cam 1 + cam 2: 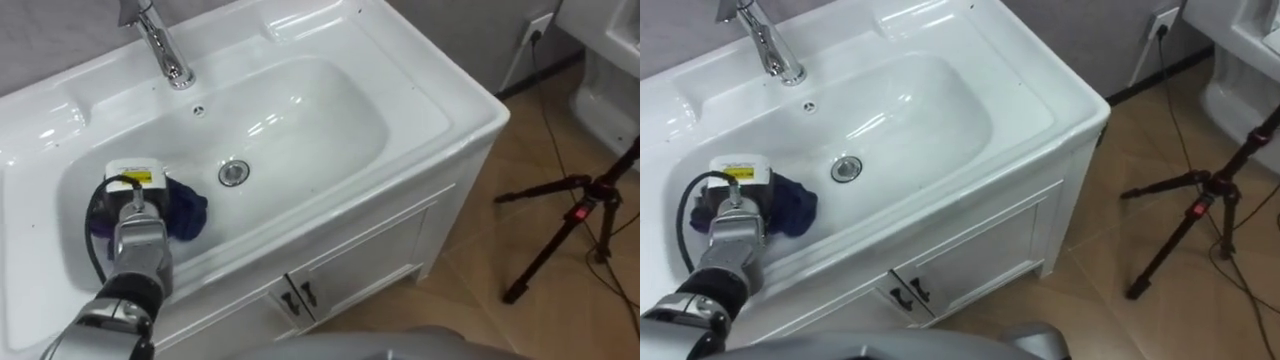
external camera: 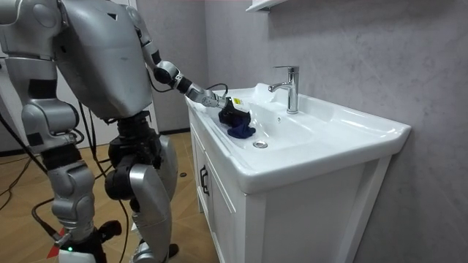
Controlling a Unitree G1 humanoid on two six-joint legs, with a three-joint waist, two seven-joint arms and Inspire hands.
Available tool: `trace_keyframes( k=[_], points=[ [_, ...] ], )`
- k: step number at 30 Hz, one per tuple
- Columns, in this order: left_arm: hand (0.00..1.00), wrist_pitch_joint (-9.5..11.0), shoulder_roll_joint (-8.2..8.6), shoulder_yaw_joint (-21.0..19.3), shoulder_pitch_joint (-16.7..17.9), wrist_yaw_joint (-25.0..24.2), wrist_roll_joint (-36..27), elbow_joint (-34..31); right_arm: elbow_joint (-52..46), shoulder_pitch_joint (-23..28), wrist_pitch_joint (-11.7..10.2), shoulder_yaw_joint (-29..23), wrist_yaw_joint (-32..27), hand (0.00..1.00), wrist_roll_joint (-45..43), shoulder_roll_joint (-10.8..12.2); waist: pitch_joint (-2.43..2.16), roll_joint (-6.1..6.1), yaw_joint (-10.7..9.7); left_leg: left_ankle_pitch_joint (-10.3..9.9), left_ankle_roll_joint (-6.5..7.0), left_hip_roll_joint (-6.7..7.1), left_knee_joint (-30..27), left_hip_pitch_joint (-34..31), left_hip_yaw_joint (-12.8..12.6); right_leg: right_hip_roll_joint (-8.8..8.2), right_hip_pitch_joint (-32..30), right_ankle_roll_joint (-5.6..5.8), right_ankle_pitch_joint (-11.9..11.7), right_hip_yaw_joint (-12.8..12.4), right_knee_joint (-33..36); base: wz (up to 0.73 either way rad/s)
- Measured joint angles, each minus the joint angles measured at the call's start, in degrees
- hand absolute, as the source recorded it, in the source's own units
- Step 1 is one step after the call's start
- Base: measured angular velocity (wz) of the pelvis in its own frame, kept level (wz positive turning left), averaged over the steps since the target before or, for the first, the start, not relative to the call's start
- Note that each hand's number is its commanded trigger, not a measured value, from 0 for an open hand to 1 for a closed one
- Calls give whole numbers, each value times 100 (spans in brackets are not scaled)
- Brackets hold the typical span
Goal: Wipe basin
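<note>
Fingers are hidden under the back of the left hand (image 1: 125,200) and in the folds, so can't tell whether they grip or just press. The hand sits on the dark blue cloth (image 1: 188,212), which lies bunched on the basin (image 1: 330,110) floor, just left of the drain (image 1: 233,173) and almost touching it. The palm faces down w/ the forearm coming in over the front rim, prob. so weight goes onto the cloth for scrubbing. The robot stands close at the cabinet (image 1: 330,280) front to reach in. The tap (image 1: 165,45) is behind the drain and apart from the hand; the overflow hole (image 1: 198,110) lies btwn tap and drain. The bowl right of the drain looks unwiped. A tripod (image 1: 580,215) stands well right of the drain, on the floor.
</note>
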State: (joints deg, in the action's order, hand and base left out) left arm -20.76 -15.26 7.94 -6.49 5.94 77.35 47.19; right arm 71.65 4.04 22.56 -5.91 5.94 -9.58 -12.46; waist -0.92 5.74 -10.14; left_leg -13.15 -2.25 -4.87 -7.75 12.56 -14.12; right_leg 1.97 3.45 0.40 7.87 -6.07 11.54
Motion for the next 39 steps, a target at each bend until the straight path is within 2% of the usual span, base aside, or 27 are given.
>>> trace_keyframes(
  k=[2, 5, 9, 11, 12, 15, 19, 23, 27, 31, 36, 39],
  points=[
    [100, 0, -7, -24, 68, -2, -9, -179, 1, -17, -4, 12, -36, 0, 39, -23, 0, 29, 157, 2, -4, -7, -2, -10, 59, 0, -4, -11, 7, 41, -1, 8],
    [100, 3, -8, -24, 69, -2, -15, -389, 123, -134, -115, 15, -103, 0, 86, -31, -3, 46, 251, 17, -26, -5, -22, -114, 292, -19, -6, -28, 32, 196, -1, 31],
    [100, 4, -12, -42, 214, -2, -6, -843, 138, -262, -307, 16, -172, 0, 292, -28, -2, 63, 273, 41, -60, -13, -106, -262, 570, -56, 23, -65, 60, 477, -78, 35],
    [100, 8, -11, -45, 271, 2, -9, -976, 142, -273, -372, 16, -229, 0, 377, -15, -1, 62, 306, 51, -75, -20, -105, -279, 639, -55, 50, -82, 68, 541, -88, 19],
    [100, 12, -11, -44, 275, 2, -11, -1033, 142, -273, -397, 19, -264, 0, 468, -15, 0, 60, 384, 59, -86, -29, -103, -283, 638, -53, 42, -92, 72, 553, -90, 4],
    [100, 18, -10, -44, 289, 2, -10, -1133, 137, -272, -460, 23, -363, 0, 738, -16, 13, 35, 447, 66, -97, -42, -96, -290, 640, -52, 49, -115, 86, 606, -101, 3],
    [100, 18, 10, -43, 268, 14, -32, -1147, 137, -271, -687, 114, -456, 0, 1263, -7, 37, -2, 454, 70, -103, -45, -96, -280, 639, -54, 74, -123, 95, 621, -106, 4],
    [100, 18, 42, -43, 124, 22, -27, -982, 149, -227, -847, 253, -457, 0, 1740, 25, 89, -100, 430, 70, -104, -44, -88, -195, 637, -54, 192, -116, 100, 621, -176, 4],
    [100, 18, 105, -46, 108, 20, -24, -927, 143, -75, -934, 299, -479, 0, 2313, 56, 89, -215, 417, 69, -104, -31, -67, -26, 619, -63, 313, -102, 144, 605, -199, 1],
    [100, 17, 198, -41, 38, 28, -16, -760, 145, -54, -958, 339, -484, 0, 2657, 78, 87, -277, 375, 69, -104, -32, -46, 42, 604, -62, 392, -104, 142, 600, -261, -1],
    [100, -7, 439, -85, -18, 100, -85, -648, 191, -39, -1057, 481, -454, 0, 3104, 135, 90, -383, 399, 69, -104, -39, -33, 110, 453, -29, 379, -102, 144, 430, -242, -14],
    [100, -9, 484, -80, -76, 196, -187, -496, 189, 20, -1066, 605, -452, 0, 3486, 160, 84, -442, 409, 69, -104, -50, 33, 201, 277, -6, 400, -103, 144, 337, -242, -15]
  ],
)
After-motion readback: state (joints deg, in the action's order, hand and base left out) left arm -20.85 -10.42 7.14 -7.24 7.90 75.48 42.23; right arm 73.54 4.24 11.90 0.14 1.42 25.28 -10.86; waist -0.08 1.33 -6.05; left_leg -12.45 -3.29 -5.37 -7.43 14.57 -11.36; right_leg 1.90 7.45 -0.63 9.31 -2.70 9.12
